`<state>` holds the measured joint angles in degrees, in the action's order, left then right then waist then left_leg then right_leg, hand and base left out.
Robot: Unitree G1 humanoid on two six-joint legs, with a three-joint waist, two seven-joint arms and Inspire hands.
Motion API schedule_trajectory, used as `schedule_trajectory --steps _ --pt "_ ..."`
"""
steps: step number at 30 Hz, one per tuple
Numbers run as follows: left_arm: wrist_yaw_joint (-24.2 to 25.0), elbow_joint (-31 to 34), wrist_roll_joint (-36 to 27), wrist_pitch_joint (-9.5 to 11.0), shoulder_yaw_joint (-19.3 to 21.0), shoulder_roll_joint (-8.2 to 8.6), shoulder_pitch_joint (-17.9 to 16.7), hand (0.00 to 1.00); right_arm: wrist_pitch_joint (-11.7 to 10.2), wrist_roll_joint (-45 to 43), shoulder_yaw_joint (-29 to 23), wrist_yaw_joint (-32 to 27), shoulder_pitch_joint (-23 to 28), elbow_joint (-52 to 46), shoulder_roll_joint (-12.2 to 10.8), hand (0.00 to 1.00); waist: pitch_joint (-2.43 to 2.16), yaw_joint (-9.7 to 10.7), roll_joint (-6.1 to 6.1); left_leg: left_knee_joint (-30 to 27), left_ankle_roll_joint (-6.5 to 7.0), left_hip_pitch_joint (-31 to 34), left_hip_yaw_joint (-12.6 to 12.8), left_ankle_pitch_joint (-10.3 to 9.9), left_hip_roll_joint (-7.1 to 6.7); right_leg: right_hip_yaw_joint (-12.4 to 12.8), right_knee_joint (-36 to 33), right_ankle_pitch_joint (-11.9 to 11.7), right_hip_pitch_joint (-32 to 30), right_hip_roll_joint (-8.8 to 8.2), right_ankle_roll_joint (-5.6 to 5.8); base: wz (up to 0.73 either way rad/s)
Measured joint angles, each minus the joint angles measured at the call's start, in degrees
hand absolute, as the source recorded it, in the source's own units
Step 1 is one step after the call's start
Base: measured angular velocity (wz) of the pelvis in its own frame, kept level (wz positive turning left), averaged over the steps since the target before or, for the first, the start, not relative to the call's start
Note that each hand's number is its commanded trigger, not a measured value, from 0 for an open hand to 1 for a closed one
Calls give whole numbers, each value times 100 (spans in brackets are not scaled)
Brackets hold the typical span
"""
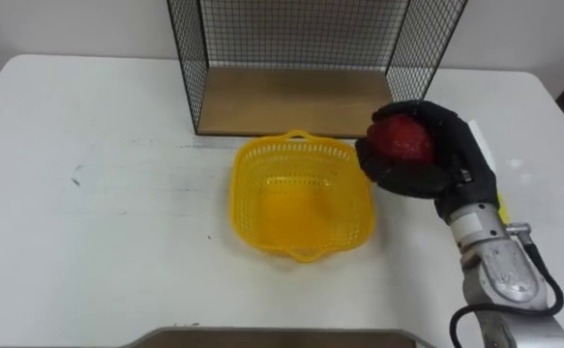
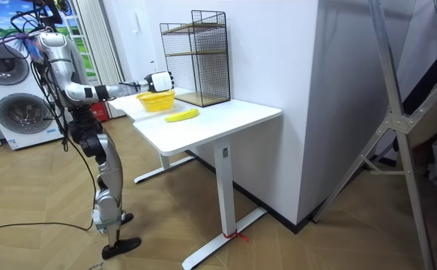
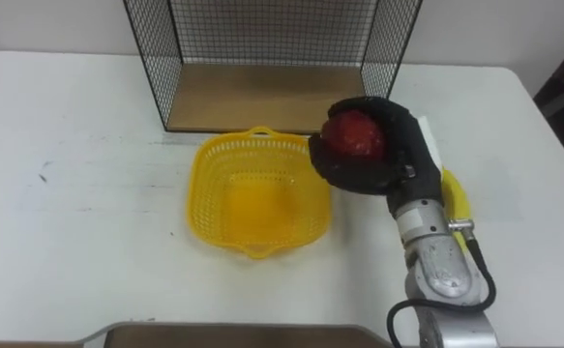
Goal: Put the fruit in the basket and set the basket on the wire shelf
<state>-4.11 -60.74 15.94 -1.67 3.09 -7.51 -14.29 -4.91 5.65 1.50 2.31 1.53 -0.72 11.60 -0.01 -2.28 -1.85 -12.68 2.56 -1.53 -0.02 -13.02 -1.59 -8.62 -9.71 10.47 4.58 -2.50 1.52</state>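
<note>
My right hand is curled round a red round fruit, held just above the right rim of the yellow basket. The basket stands on the white table in front of the black wire shelf and looks bare inside. A yellow banana lies on the table to the right of my right forearm, mostly hidden by it. In the room view the robot stands at the table's long side with its right arm stretched over the basket.
The wire shelf has a wooden bottom board open toward me and a second level above. The white table has wide bare room to the left of the basket. Washing machines stand behind the robot.
</note>
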Motion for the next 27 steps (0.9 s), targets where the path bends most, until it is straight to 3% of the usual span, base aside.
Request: schedule_trajectory --steps 10,11,12,13,14,17,21,27 --pt "1 17 -5 -31 -5 -8 123 0 136 -441 186 261 -20 -10 212 100 -2 -125 -5 2 1 36 51 1 1 63 -11 0 -57 0 0 -2" --pt "1 17 -5 -31 -6 -10 128 0 136 -468 198 292 -20 -12 212 87 -2 -132 -7 1 1 36 45 1 1 60 -11 0 -52 0 0 0" --pt "1 16 -5 -31 -7 -15 130 0 137 -475 227 298 -24 -12 214 54 1 -133 -12 1 1 35 40 1 1 55 -11 0 -47 0 0 0" --pt "1 16 -5 -31 -7 -17 133 0 137 -482 236 316 -28 -12 213 4 5 -133 -19 0 1 35 37 1 1 53 -11 0 -45 0 0 0" --pt "2 16 -5 -31 -7 -21 143 0 137 -512 238 376 -32 -12 213 0 18 -136 -39 0 1 35 34 1 1 50 -10 0 -44 0 0 0" --pt "3 16 -10 -31 -12 -47 155 0 137 -579 270 430 -43 -13 214 0 42 -160 -84 -1 1 37 27 1 0 45 -10 0 -42 -1 0 0" --pt "11 16 -9 -50 -228 -119 152 0 201 -736 415 491 -51 -149 205 0 46 -157 -102 4 1 38 24 1 -2 45 -9 0 -42 0 0 0" --pt "12 21 -8 -69 -230 -120 154 0 231 -853 416 493 -93 -213 201 0 50 -134 -111 21 1 37 15 1 -1 46 -4 0 -44 1 0 0"
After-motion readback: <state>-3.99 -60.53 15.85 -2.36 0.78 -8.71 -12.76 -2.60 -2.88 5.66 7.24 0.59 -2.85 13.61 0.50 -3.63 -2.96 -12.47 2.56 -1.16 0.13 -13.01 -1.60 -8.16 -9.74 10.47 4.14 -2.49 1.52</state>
